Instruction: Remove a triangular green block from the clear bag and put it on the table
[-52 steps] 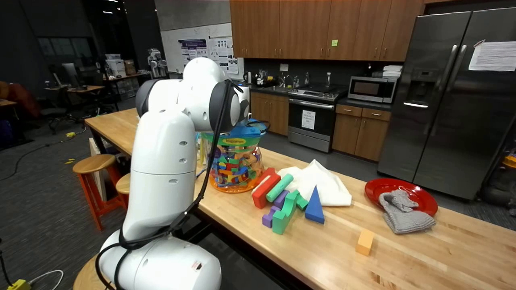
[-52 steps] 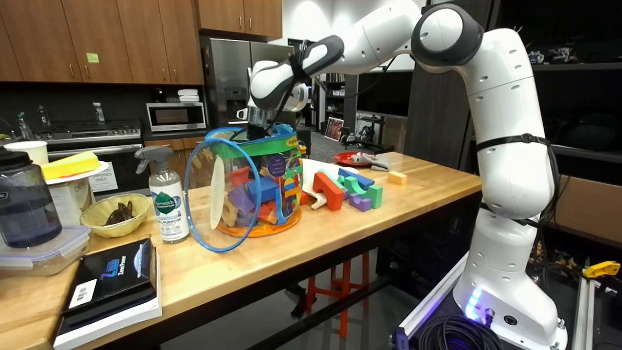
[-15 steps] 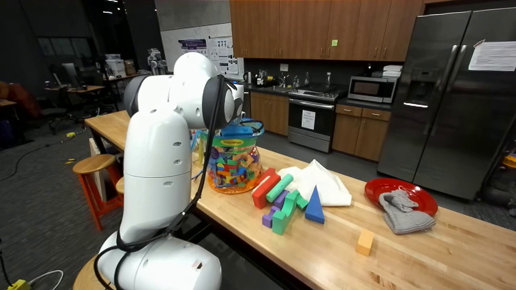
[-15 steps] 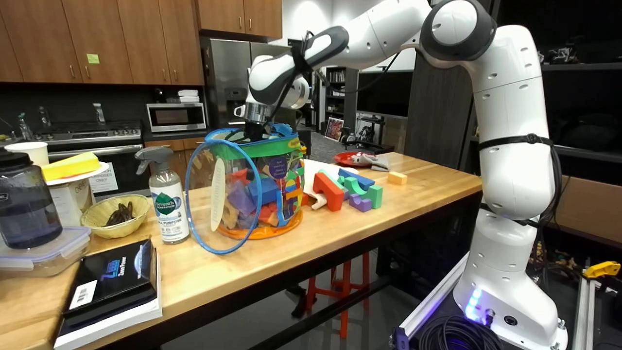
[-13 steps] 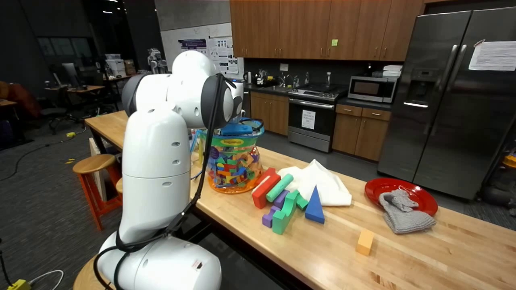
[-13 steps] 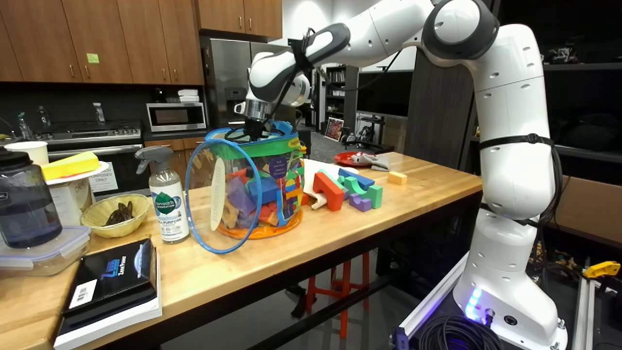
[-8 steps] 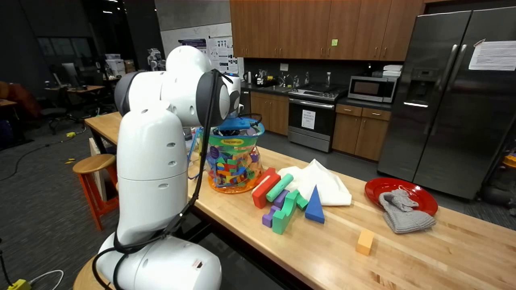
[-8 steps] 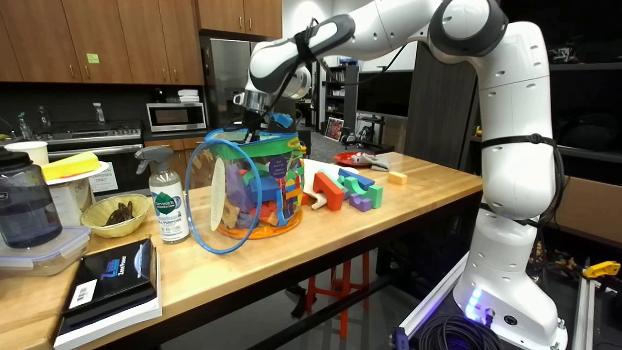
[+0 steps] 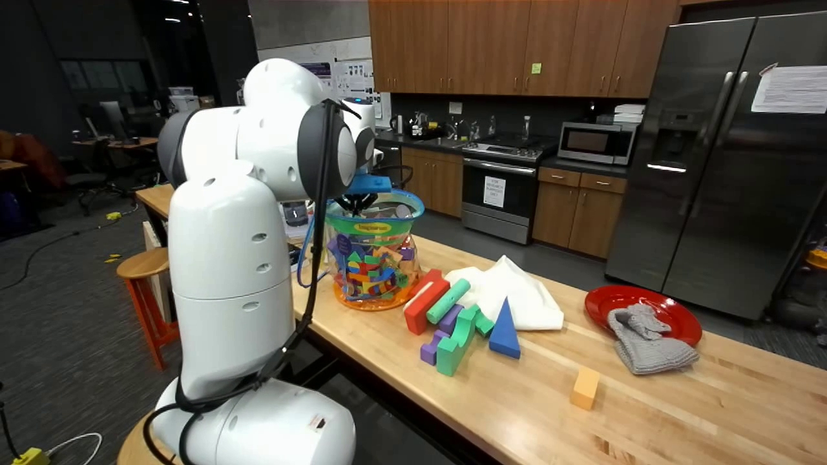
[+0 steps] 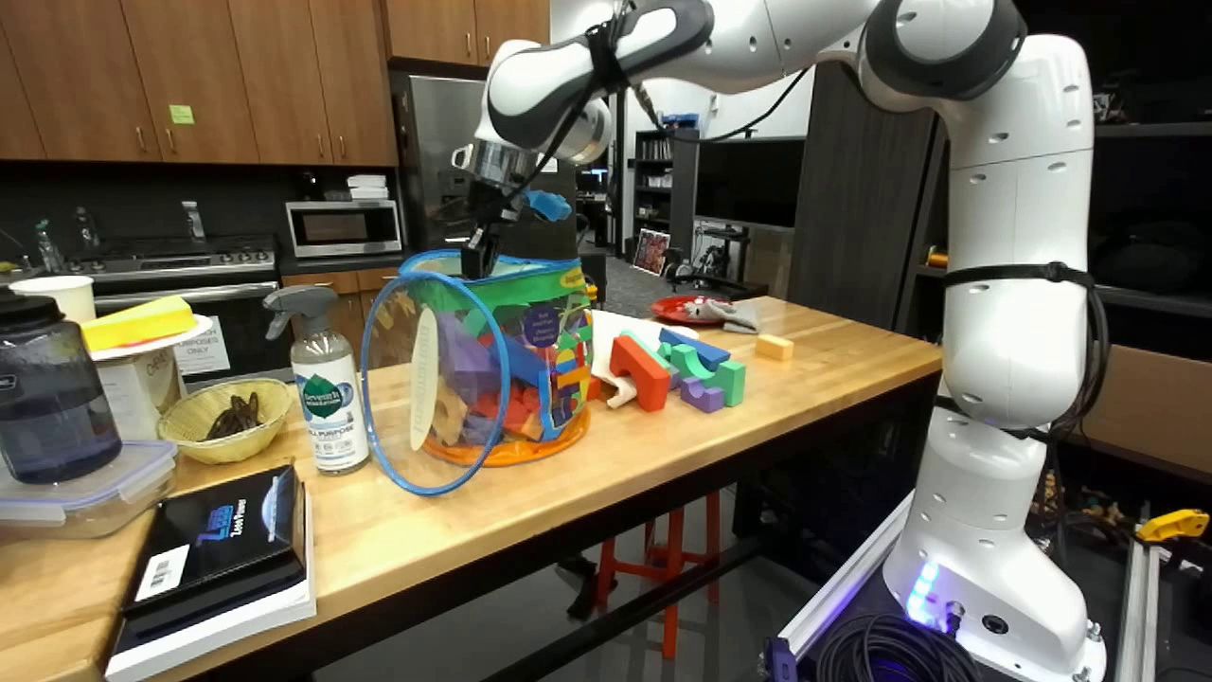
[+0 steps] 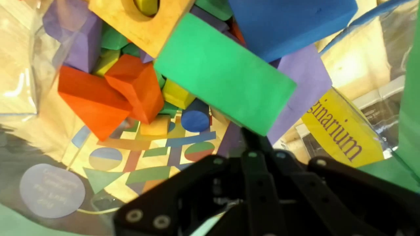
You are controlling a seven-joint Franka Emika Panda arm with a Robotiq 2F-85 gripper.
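The clear bag [image 9: 373, 227], full of multicoloured blocks, stands on the table [image 9: 646, 420]. In both exterior views my gripper [image 10: 478, 263] is at the bag's mouth, its tips by the blue rim. Up close in the wrist view the gripper [image 11: 256, 139] is shut, its fingers together. A bright green block [image 11: 226, 72] lies over the other blocks, with one corner overlapping the fingertips in view. I cannot tell whether its edge is pinched or merely beside them. Only its long rectangular face shows, so a triangular shape cannot be confirmed.
Beside the bag lie a red arch [image 9: 420, 310], a green cylinder [image 9: 449, 300], a blue triangle [image 9: 504, 332] and a white cloth [image 9: 517, 290]. The bag's hooped lid [image 10: 367, 379] hangs open near a spray bottle [image 10: 327, 407]. A red plate [image 9: 607, 298] sits farther off.
My gripper has risen from just inside the bag to its mouth and tilted. Inside, the blocks have shifted: the blue one now slants and purple shows more. Blocks on the table have not moved.
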